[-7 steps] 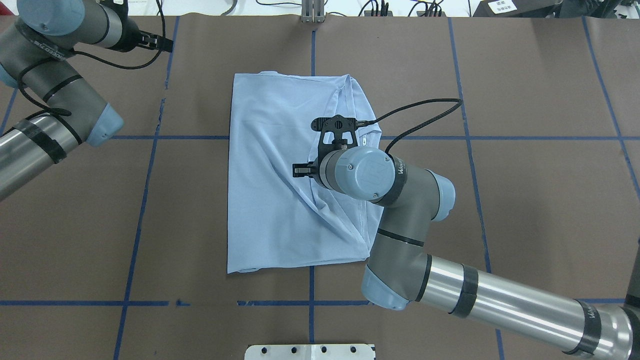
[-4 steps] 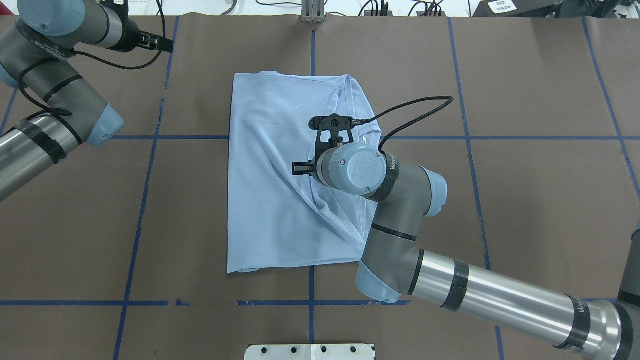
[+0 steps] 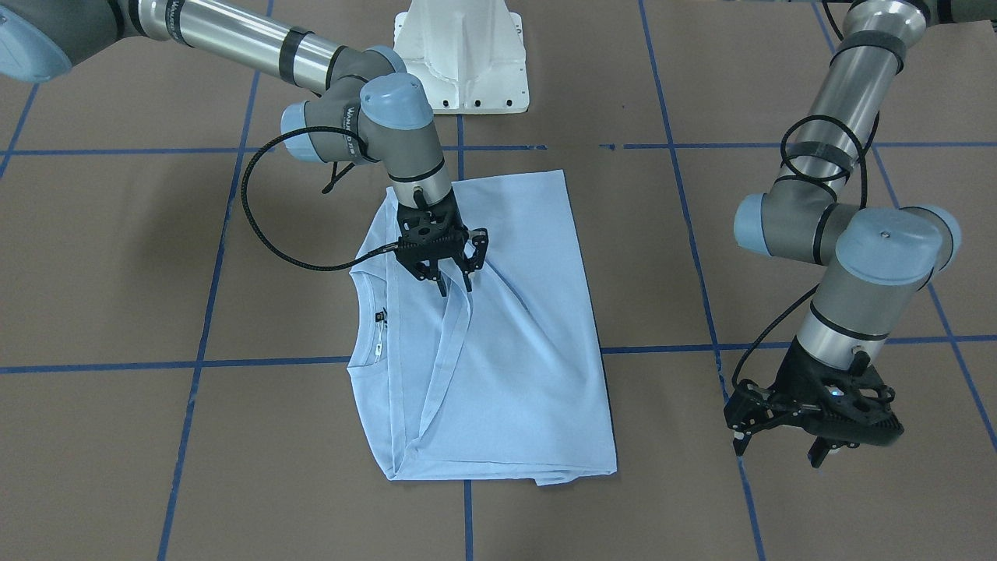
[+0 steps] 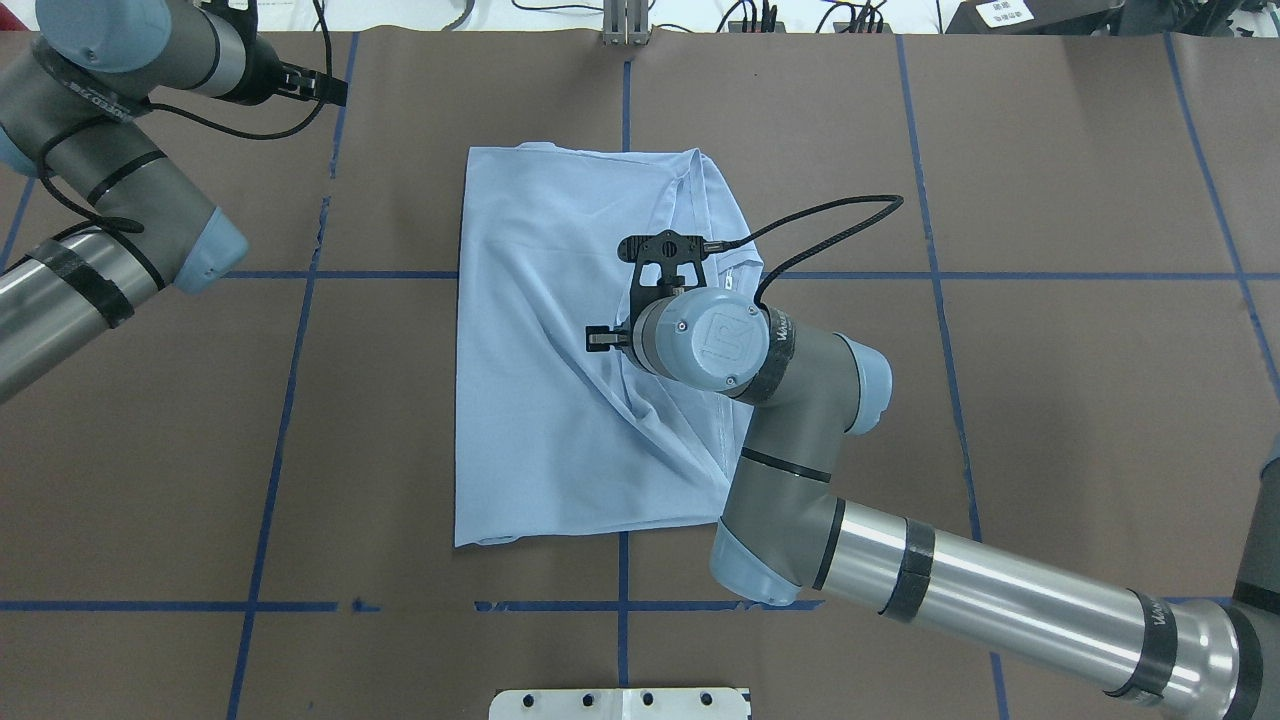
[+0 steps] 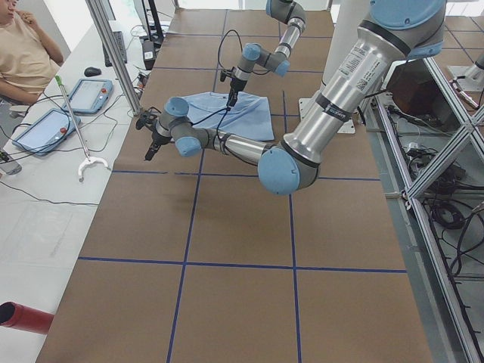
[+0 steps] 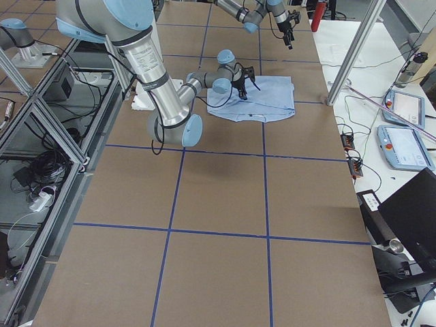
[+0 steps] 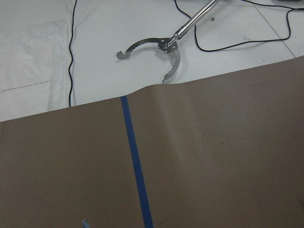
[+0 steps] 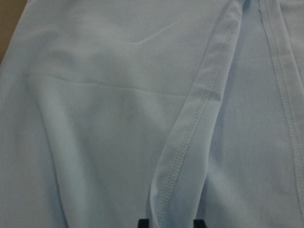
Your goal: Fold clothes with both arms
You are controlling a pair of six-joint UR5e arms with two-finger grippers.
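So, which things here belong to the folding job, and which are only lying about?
For the job:
light-blue T-shirt
right gripper, jaws on the shirt's raised fold
left gripper, over bare table beside the shirt

Lying about:
metal grabber tool on the white side table
teach pendant
red tube
white pedestal base

- Bright, even light from above; soft, faint shadows lie on the table (image 4: 1050,400) beneath the arms.
- Glare streaks the right arm (image 4: 1000,600).
- The wrist close-up of the shirt (image 8: 95,118) is slightly blurred.
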